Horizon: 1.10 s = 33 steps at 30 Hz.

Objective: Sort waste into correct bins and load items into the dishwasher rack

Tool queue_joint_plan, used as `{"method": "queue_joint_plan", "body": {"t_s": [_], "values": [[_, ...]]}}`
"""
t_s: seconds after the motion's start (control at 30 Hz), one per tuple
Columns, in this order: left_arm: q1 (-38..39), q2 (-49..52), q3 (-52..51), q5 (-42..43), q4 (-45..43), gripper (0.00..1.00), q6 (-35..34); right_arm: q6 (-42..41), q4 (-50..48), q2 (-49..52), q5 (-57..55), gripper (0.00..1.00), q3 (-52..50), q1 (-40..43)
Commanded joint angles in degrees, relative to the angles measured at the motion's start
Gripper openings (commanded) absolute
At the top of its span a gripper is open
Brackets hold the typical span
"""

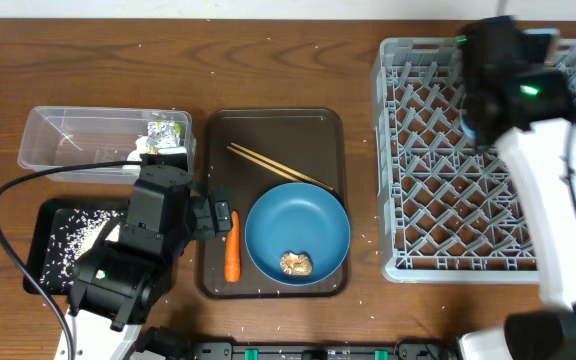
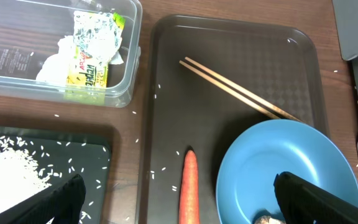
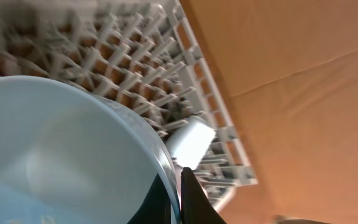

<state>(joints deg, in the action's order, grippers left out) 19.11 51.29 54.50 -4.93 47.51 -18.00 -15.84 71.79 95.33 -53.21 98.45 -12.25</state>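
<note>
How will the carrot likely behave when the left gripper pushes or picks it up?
The carrot looks firm and straight, so it should stay stiff, not bend. Its round, tapered body lies on the flat tray, so a sideways push may roll it. It seems small, probably light.

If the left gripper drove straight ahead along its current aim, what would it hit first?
Probably the small orange carrot on the dark brown tray: it lies nearly centred in the open left gripper. Depth is unclear.
</note>
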Motion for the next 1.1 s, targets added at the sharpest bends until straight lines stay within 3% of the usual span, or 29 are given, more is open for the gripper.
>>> {"method": "queue_joint_plan", "body": {"t_s": [0.0, 0.1, 0.47, 1.07], "values": [[-0.3, 0.0, 0.5, -0.7, 0.0, 0.98, 0.3, 3.6, 0.4, 3.0, -10.2, 0.02, -0.3, -2.5], [-0.3, 0.0, 0.5, -0.7, 0.0, 0.98, 0.3, 6.8, 0.2, 6.5, -10.5, 0.02, -0.3, -3.7], [-0.3, 0.0, 0.5, -0.7, 0.0, 0.98, 0.3, 7.0, 0.0, 17.1, -15.6, 0.01, -0.3, -3.8], [-0.3, 0.0, 0.5, -0.7, 0.0, 0.98, 0.3, 7.3, -0.4, 18.3, -11.0, 0.01, -0.4, -3.8]]}}
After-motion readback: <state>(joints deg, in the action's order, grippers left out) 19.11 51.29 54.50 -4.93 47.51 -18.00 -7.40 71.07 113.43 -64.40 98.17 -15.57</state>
